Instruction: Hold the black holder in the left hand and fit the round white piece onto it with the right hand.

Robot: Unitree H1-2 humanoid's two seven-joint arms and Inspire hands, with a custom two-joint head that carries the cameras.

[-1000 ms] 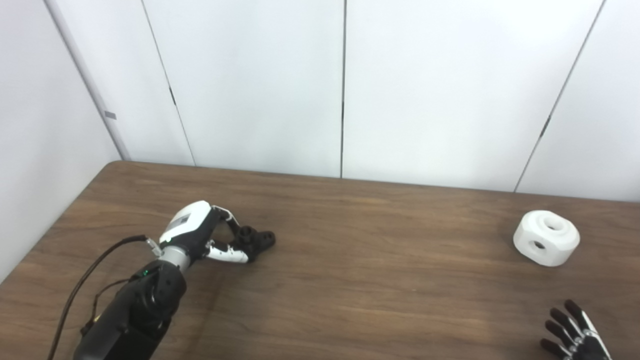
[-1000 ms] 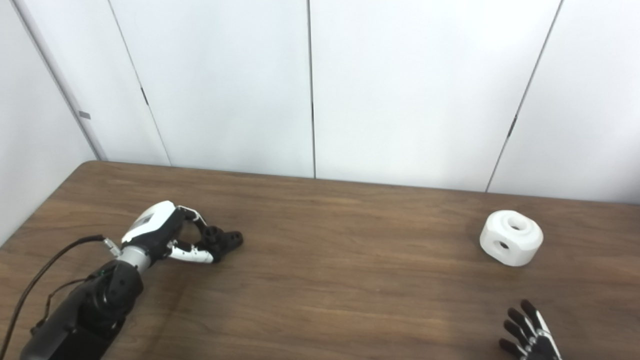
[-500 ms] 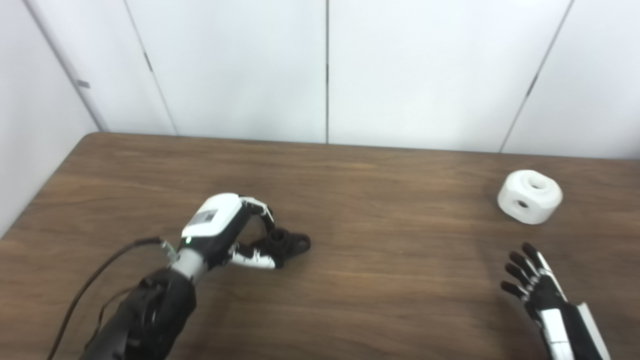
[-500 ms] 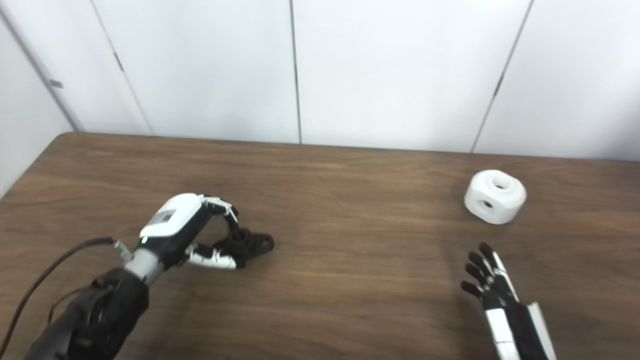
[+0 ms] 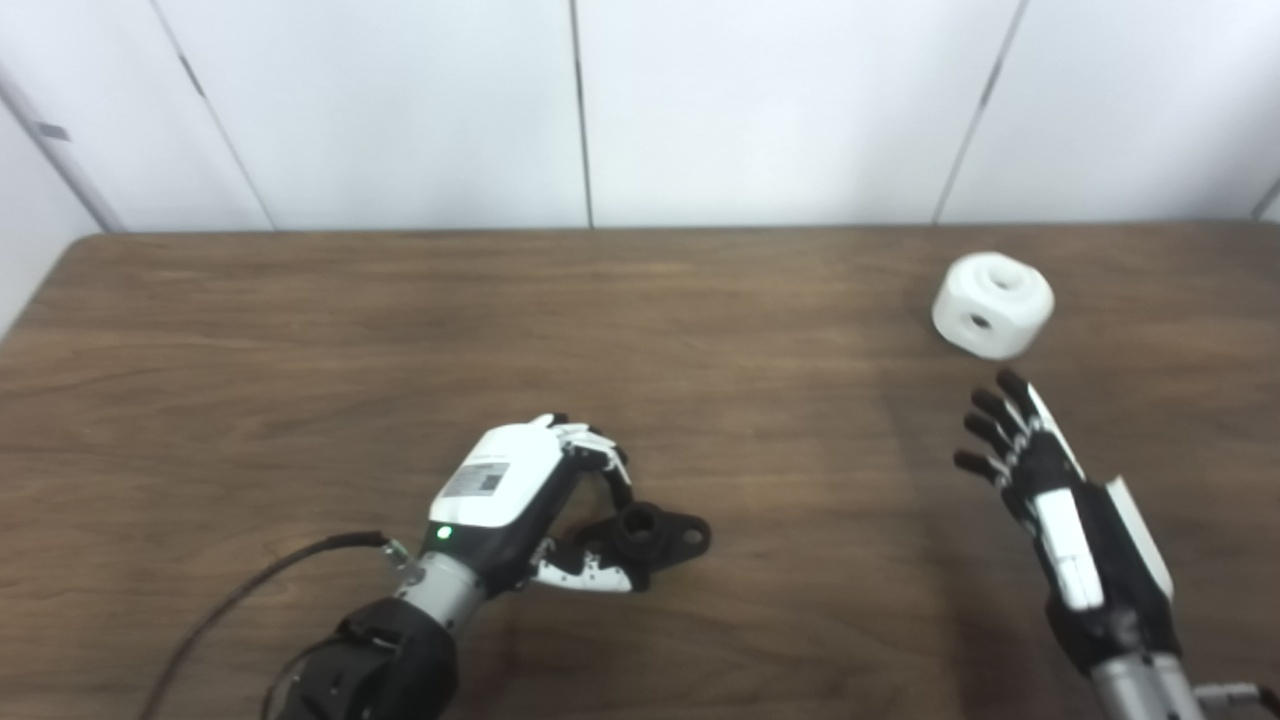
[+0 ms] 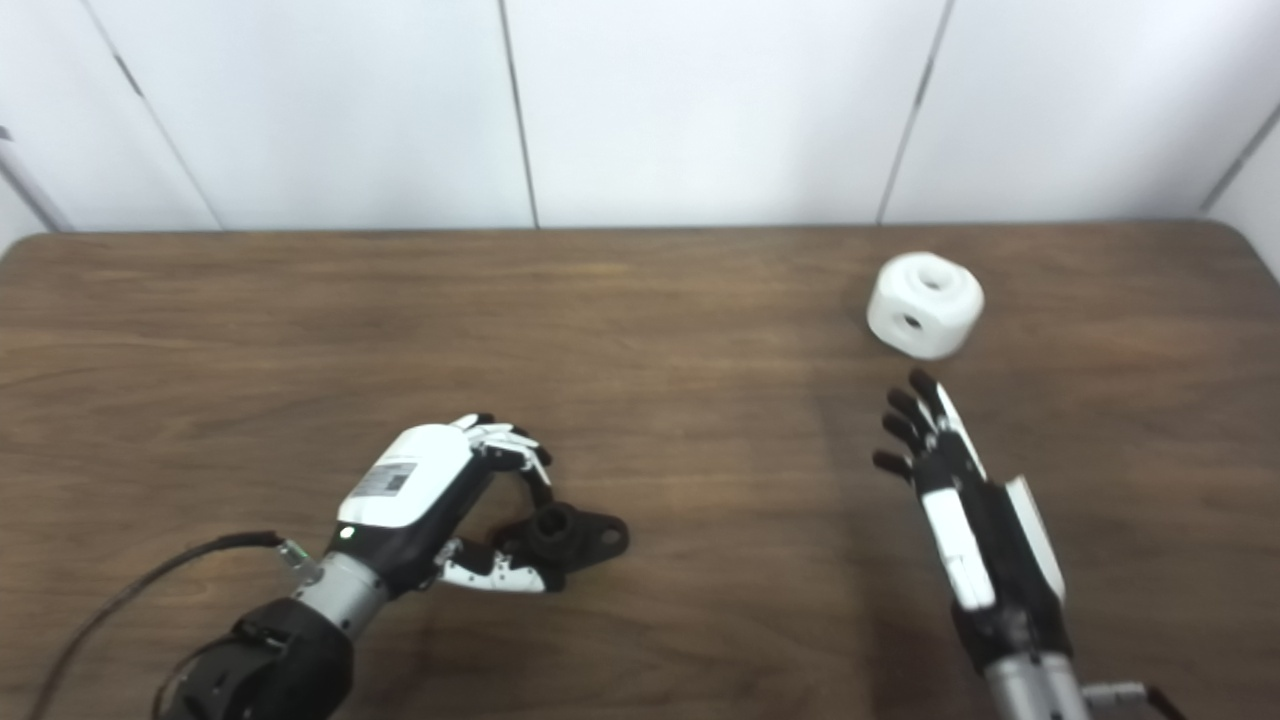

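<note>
The black holder (image 5: 660, 533) is a small black part with a round socket and a flat lug, held above the brown table (image 5: 300, 330) left of centre. My left hand (image 5: 520, 500) is curled around its left end, fingers over the top and thumb underneath. The round white piece (image 5: 992, 304) has a hole on top and one in its side, and it stands at the far right of the table. My right hand (image 5: 1040, 480) is open with fingers spread, a short way in front of the white piece and not touching it.
White wall panels (image 5: 760, 100) rise right behind the table's far edge. A black cable (image 5: 250, 590) trails from my left forearm over the near left of the table. The table's right corner (image 6: 1240, 240) shows in the right eye view.
The camera has tilted down and turned right, shifting the whole picture. My right hand has come forward toward the white piece. The left hand stays curled on the black holder.
</note>
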